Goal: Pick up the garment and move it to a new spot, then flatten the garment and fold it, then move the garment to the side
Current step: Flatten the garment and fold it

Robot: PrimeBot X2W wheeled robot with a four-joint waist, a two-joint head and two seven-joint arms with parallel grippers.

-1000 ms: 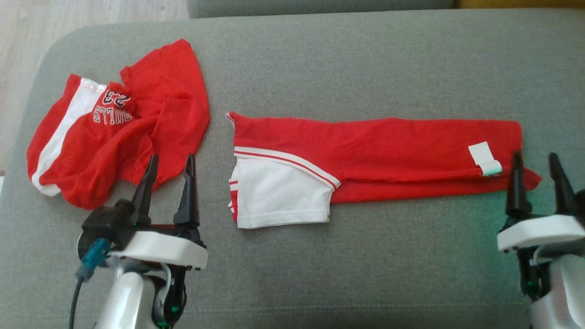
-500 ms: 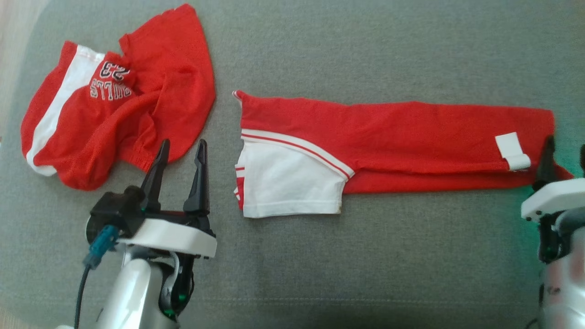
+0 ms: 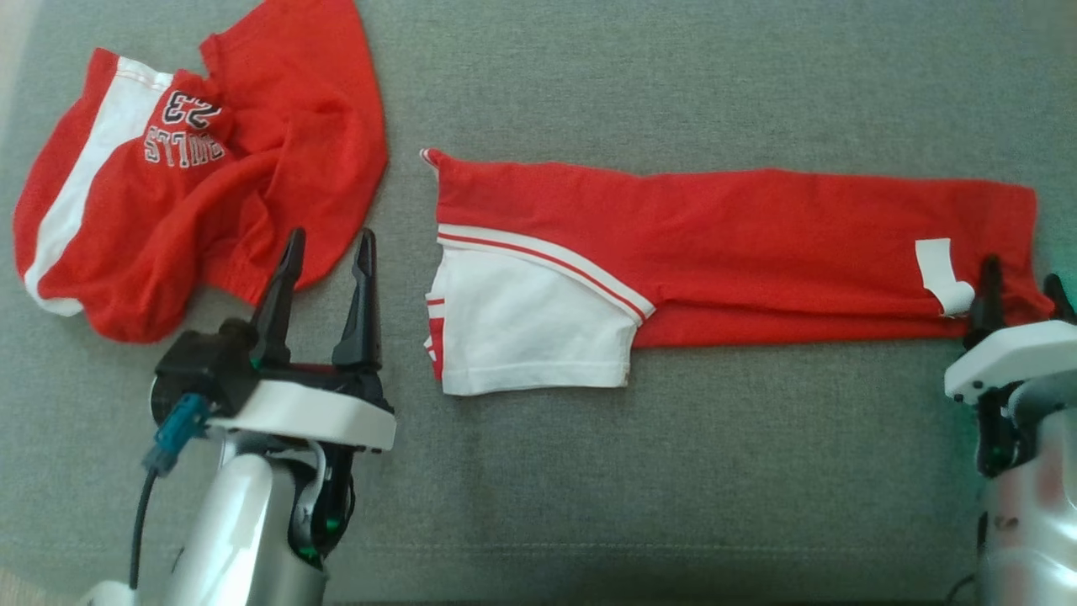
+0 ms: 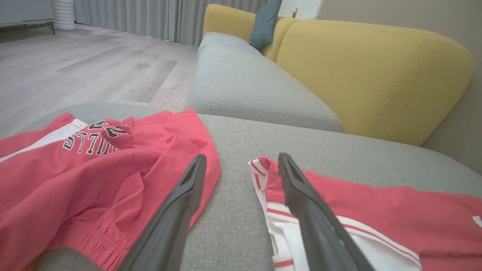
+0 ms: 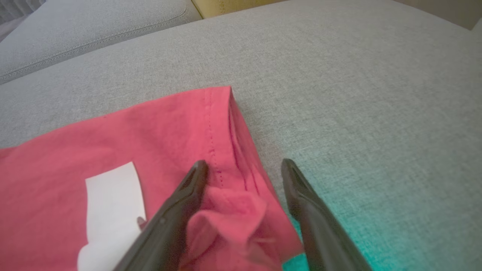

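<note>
Now the right hand, fingers spread and holding nothing, straddles the bunched near right corner of the long folded red garment (a white label lies just to its left). The left hand, likewise spread and empty, points at the gap between that garment's left end and the crumpled red shorts on the grey cushion.

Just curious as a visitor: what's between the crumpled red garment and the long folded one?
Only a bare strip of grey cushion, seen in the head view; the open left claw points toward it.
</note>
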